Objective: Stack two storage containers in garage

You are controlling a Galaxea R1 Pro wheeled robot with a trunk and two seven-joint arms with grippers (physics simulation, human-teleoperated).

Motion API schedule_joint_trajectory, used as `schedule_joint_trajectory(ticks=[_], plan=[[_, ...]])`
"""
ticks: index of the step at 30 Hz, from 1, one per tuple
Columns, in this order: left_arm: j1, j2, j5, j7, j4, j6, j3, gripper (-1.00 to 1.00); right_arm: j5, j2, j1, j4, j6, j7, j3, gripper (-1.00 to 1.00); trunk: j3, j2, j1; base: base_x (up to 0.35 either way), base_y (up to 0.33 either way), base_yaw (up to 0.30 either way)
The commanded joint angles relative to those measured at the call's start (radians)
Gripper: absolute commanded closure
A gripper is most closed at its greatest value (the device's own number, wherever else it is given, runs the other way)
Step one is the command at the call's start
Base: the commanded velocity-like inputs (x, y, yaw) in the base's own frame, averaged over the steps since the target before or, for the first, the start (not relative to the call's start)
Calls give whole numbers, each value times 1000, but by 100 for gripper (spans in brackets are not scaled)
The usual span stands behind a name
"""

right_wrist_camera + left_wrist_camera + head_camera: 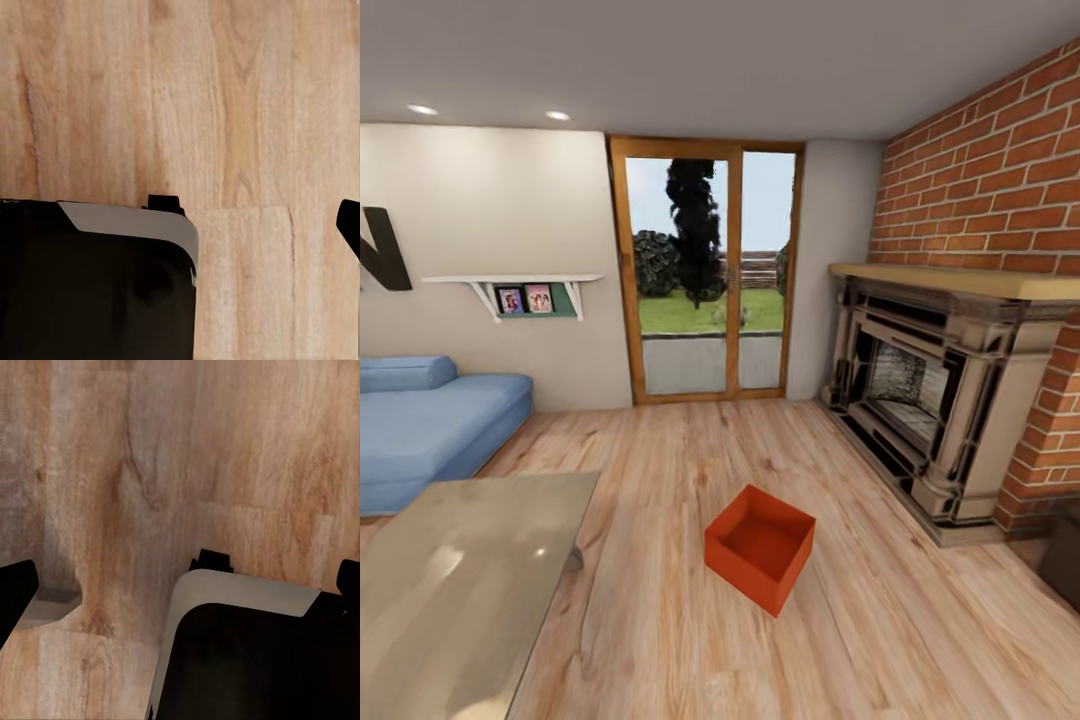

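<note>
At far left in the head view a blue sofa [430, 425] stands against the pale wall, under a white shelf [512, 282] that carries small framed pictures. Nearer, at lower left, a glossy grey tabletop [455, 585] reaches out over the light wood-plank floor [660, 640]. In the middle of the far wall are wood-framed glass doors [705, 270], with lawn and a dark tree beyond them. One red-orange storage container [760, 547] sits on the planks near the centre, just right of the tabletop and well apart from it; it is upright and open-topped, turned at an angle so that one corner points toward the camera, and its sides look nearly equal, so no long axis can be told. To the right an ornate dark fireplace [930, 400] stands against the red-brick chimney [1000, 180]. Both wrist views look down on planks and dark robot body; whether the left tool or the right tool is released or clenched cannot be told.
</note>
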Motion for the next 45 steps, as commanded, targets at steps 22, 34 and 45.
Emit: schedule_joint_trajectory(ticks=[22,34,45], plan=[[-1,0,6,0,1,-4,0,-100,-6,-3,-1,3,-5,11,8,-100,-1,-1,1,318,0,134],[-1,0,6,0,1,-4,0,-100,-6,-3,-1,3,-5,7,8,-100,-1,-1,1,318,0,0],[-1,0,6,0,1,-4,0,-100,-14,-3,-1,3,-5,-1,-5,-100,-1,-1,1,320,0,0]])
